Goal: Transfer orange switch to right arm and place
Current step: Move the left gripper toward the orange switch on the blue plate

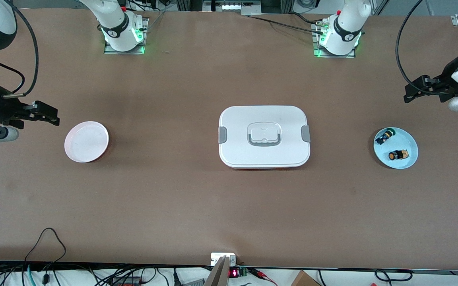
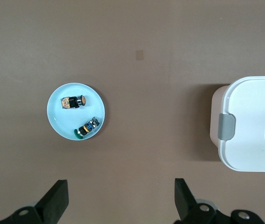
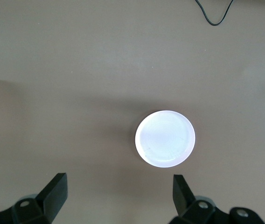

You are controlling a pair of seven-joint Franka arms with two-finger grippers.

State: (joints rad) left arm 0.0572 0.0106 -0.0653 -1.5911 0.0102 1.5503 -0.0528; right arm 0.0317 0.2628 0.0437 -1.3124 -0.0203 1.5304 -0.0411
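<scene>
The right claw (image 1: 52, 115) hangs over the table (image 1: 173, 198) at the right arm's end, its black fingers (image 3: 53, 193) spread wide with nothing between them — the arm waits there. Just beside this claw, toward the middle of the table, a pale pink plate (image 1: 86, 141) lies flat and bare; in the right wrist view the same plate (image 3: 165, 138) shows as a white disc on the brown surface. Farther along toward the left arm, about midway between the two claws, stands a white lidded box (image 1: 264, 137) with grey clips at its ends and a grey handle on top, and one clipped end of that box (image 2: 249, 123) reaches into the left wrist view. Near the left claw (image 1: 410, 93), and a little nearer to the front camera than it, a light blue plate (image 1: 410, 141) carries two small switches. The orange switch (image 1: 396, 155) lies on its side in the plate, its orange face turned toward the box; the green switch (image 1: 385, 136) lies beside it, apart from it. The left claw stands over the table at the left arm's end — fingers (image 2: 55, 200) wide apart, gripping nothing.
</scene>
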